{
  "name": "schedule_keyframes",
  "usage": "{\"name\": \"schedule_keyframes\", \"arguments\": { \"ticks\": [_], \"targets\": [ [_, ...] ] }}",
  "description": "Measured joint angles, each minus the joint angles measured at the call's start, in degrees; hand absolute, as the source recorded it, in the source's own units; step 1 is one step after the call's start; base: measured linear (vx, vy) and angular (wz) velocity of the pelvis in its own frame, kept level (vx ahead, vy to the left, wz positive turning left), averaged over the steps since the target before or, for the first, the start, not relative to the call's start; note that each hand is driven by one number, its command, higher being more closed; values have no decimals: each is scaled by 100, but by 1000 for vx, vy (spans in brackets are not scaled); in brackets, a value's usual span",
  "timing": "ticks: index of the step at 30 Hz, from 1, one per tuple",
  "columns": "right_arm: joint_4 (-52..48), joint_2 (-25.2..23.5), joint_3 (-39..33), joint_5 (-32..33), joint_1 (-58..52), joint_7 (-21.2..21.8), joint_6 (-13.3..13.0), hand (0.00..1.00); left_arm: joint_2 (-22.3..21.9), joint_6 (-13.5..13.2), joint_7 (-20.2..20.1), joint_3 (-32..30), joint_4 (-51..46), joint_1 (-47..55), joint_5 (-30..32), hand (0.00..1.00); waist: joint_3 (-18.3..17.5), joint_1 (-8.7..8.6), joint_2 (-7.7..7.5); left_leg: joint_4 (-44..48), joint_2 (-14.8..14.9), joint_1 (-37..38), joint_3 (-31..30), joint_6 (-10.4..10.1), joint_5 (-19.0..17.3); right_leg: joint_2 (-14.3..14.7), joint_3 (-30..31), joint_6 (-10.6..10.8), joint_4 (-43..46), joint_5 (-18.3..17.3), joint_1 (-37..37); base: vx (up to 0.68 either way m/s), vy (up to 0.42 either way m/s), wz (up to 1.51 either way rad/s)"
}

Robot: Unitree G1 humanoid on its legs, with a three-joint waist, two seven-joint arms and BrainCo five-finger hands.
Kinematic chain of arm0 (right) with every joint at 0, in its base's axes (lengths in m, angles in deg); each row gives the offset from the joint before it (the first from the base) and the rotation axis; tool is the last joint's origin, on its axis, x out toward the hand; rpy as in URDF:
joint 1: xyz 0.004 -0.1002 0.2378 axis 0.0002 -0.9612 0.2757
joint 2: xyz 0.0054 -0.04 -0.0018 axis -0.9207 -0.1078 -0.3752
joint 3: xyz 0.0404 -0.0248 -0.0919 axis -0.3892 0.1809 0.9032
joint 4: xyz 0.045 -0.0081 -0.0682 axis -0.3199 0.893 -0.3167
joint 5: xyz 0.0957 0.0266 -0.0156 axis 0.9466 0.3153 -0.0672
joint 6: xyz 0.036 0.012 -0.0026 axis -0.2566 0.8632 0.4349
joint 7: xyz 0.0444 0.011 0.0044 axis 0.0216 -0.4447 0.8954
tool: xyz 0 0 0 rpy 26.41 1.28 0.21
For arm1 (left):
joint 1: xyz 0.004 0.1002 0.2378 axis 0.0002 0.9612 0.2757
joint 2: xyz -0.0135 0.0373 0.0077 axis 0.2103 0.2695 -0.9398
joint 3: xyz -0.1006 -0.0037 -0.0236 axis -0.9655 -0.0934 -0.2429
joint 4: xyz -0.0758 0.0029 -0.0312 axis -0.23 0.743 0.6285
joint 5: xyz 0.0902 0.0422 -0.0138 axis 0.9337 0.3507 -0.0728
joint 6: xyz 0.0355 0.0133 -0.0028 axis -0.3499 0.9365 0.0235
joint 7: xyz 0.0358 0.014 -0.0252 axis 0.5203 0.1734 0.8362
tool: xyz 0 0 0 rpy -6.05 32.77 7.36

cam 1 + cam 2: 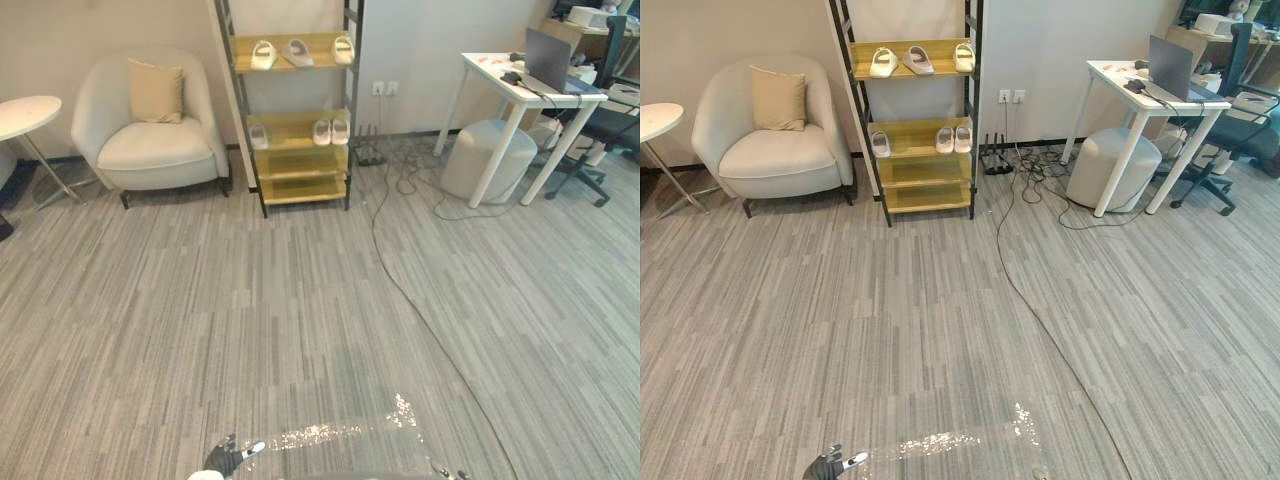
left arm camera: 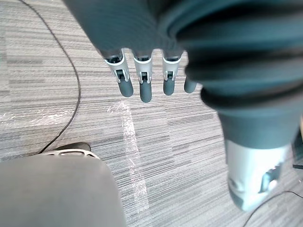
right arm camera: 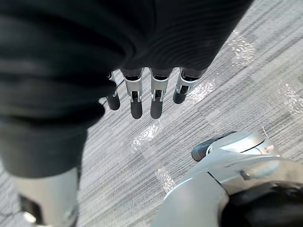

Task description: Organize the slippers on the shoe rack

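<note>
Looks like the slippers (image 1: 297, 52) are already on the shoe rack (image 1: 300, 163) across the room, three on the top shelf and three one below, spaced pretty unevenly, so I'd guess the tidying is still left. The left robot hand (image 2: 143, 82) and right robot hand (image 3: 136, 97) both hang fully open, holding nothing.

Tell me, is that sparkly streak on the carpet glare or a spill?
Left eye view: the sparkly streak looks like light glinting off a glossy strip on the carpet, probably no spill. Left wrist view: a pale shine runs past the open left hand. Right wrist view: bright flecks past the open right hand.
</note>
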Motion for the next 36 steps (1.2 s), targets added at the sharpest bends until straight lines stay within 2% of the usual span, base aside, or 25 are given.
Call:
{"name": "schedule_keyframes", "arguments": {
  "ticks": [10, 13, 22, 24, 25, 26, 27, 28, 30, 31, 32, 33, 34, 35, 36],
  "targets": [
    [64, 0, 51, -231, 117, 0, -63, 0, -1, -6, 3, 6, 15, -11, 228, 0, 70, 7, -49, -305, 13, 171, -47, -201, 138, 34, -184, -37, -190, 27, 190, 1, -42, 6],
    [62, 21, 102, -233, 128, 4, -66, 0, -3, -6, 4, 14, 14, -12, 228, 0, 90, 9, -42, -340, 18, 159, -67, -129, 186, 48, -225, -78, -263, 74, 197, -33, -33, 5],
    [62, 73, 286, -236, 170, 2, -67, 0, 34, 2, 11, 56, 55, -17, 227, 0, 139, 30, -68, -300, 40, 32, -100, -115, 232, 62, -308, -108, -296, 96, 191, -9, -16, 4],
    [61, 94, 286, -232, 221, 9, -74, 0, 64, 3, 11, 52, 85, -116, 226, 0, 291, 12, -53, 291, 134, -216, -71, -160, -21, 76, -349, -137, -231, 67, 186, -18, -28, 12],
    [62, 104, 287, -230, 251, 15, -79, 0, 99, 6, 11, 45, 91, -170, 226, 0, 403, 13, -83, 1044, 281, -517, 62, -293, -237, 104, -382, -176, -162, 5, 169, -84, -41, 10],
    [63, 74, 301, -227, 268, 21, -80, 0, 159, 8, 14, 39, 90, -183, 223, 0, 506, 41, -142, 1983, 436, -883, 311, -332, -260, 90, -357, -221, -73, -158, 186, -77, -37, 7],
    [63, 75, 307, -226, 267, 23, -80, 0, 160, 8, 15, 35, 90, -182, 222, 0, 511, 41, -145, 2168, 470, -968, 349, -332, -258, 91, -345, -218, -43, -186, 186, -31, -46, -11],
    [62, 140, 342, -225, 258, 34, -82, 0, 104, -2, 25, -45, 68, -140, 202, 0, 533, 61, -48, 2974, 731, -1243, 569, -337, -227, 128, -261, -233, 101, -287, 201, 23, -33, -21],
    [61, 180, 342, -216, 250, 36, -82, 0, 38, 1, 32, -67, 35, -98, 203, 0, 549, 65, 24, 3670, 937, -1485, 691, -330, -56, 146, -124, -270, 248, -391, 202, 53, -17, -31],
    [61, 187, 343, -213, 276, 35, -83, 0, 31, -3, 35, -72, 23, -94, 202, 0, 544, 73, 67, 4100, 1002, -1746, 736, -252, 59, 97, -8, -318, 284, -439, 207, 84, 27, -45],
    [62, 197, 345, -209, 311, 31, -81, 0, -4, -3, 52, -101, 24, -90, 200, 0, 545, 82, 80, 4062, 938, -1880, 760, -139, -195, -36, 113, -313, 314, -476, 190, 81, 45, -45],
    [63, 198, 343, -208, 310, 31, -81, 0, -10, -6, 58, -121, 25, -93, 198, 0, 547, 80, 80, 3942, 881, -1950, 748, -119, -292, -101, 168, -298, 312, -488, 181, 80, 81, -41],
    [64, 196, 345, -207, 310, 27, -78, 0, -13, -12, 88, -122, 24, -95, 172, 0, 551, 82, 73, 3584, 764, -2024, 732, -129, -349, -214, 243, -294, 310, -493, 177, 136, 156, -36],
    [63, 203, 357, -208, 335, 18, -77, 0, -32, -13, 154, -126, 25, -95, 146, 0, 551, 82, 75, 2752, 543, -2106, 631, -139, -315, -392, 360, -199, 305, -554, 140, 122, 139, -31],
    [63, 212, 373, -209, 356, 13, -77, 0, -40, -13, 160, -127, 24, -95, 138, 0, 551, 82, 81, 2445, 465, -2150, 547, -166, -272, -431, 396, -162, 304, -578, 116, 170, 186, -34]
  ]
}}
